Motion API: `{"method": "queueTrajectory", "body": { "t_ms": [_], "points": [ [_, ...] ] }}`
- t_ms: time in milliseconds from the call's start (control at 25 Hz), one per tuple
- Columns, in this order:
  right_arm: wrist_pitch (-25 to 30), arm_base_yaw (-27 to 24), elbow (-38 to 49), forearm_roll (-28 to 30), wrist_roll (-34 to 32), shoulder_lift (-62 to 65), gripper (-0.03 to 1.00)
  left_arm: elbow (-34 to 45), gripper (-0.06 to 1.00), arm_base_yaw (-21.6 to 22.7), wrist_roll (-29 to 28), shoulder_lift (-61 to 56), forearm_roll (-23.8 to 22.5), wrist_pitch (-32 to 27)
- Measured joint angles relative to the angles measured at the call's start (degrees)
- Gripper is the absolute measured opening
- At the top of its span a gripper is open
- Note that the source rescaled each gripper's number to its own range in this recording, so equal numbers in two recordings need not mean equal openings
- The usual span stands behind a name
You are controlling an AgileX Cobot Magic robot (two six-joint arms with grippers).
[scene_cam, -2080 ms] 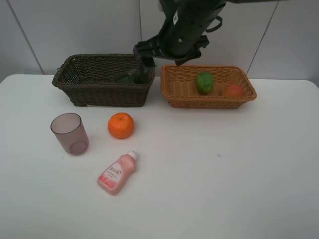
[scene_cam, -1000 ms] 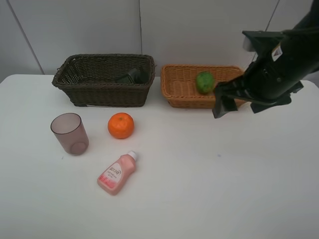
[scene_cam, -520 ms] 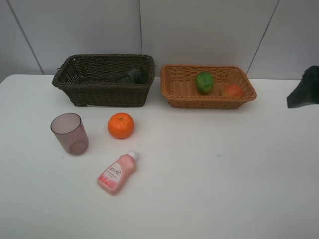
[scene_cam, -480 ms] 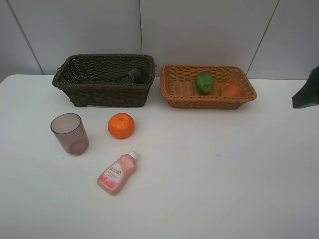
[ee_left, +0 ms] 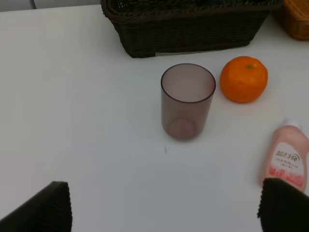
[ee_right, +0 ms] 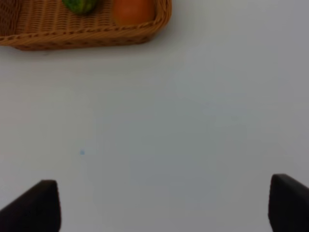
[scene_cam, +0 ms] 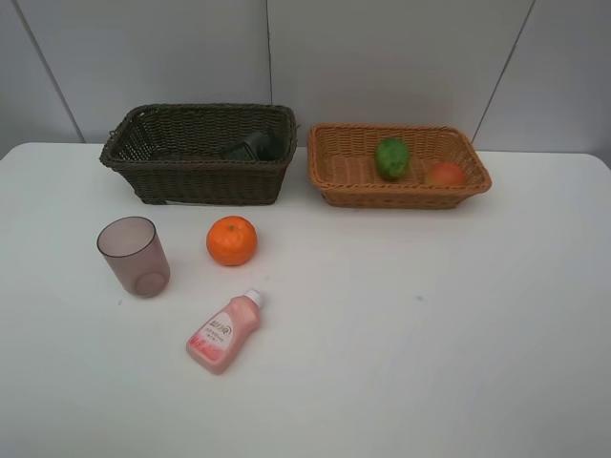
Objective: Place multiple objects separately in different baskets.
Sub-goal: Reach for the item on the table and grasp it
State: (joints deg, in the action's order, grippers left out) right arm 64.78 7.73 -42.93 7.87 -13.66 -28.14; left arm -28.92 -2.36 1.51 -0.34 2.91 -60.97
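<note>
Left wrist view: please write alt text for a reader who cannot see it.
A translucent mauve cup stands upright on a white table, ahead of the open left gripper. Beside the cup sit an orange and a lying pink bottle; a dark brown wicker basket stands beyond.

I see a white table [scene_cam: 430,334] filling most of the frame. The dark basket [scene_cam: 200,181] sits on it at upper left, and the tan basket [scene_cam: 401,197] is just beside it, right of centre. At the left the cup [scene_cam: 134,256] stands upright, with the orange [scene_cam: 232,240] near its right. Below them the bottle [scene_cam: 224,332] lies on its side.
</note>
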Motion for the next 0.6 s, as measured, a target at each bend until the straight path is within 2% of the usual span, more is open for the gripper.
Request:
{"method": "queueTrajectory", "body": {
  "t_ms": [160,600],
  "points": [
    [3.08,0.00,0.72,0.00,1.08,5.07,0.88,0.00,1.00,0.00,0.00,0.00,0.00,0.00],
    [3.79,0.86,2.38,0.07,1.14,18.57,0.88,0.00,1.00,0.00,0.00,0.00,0.00,0.00]
  ]
}}
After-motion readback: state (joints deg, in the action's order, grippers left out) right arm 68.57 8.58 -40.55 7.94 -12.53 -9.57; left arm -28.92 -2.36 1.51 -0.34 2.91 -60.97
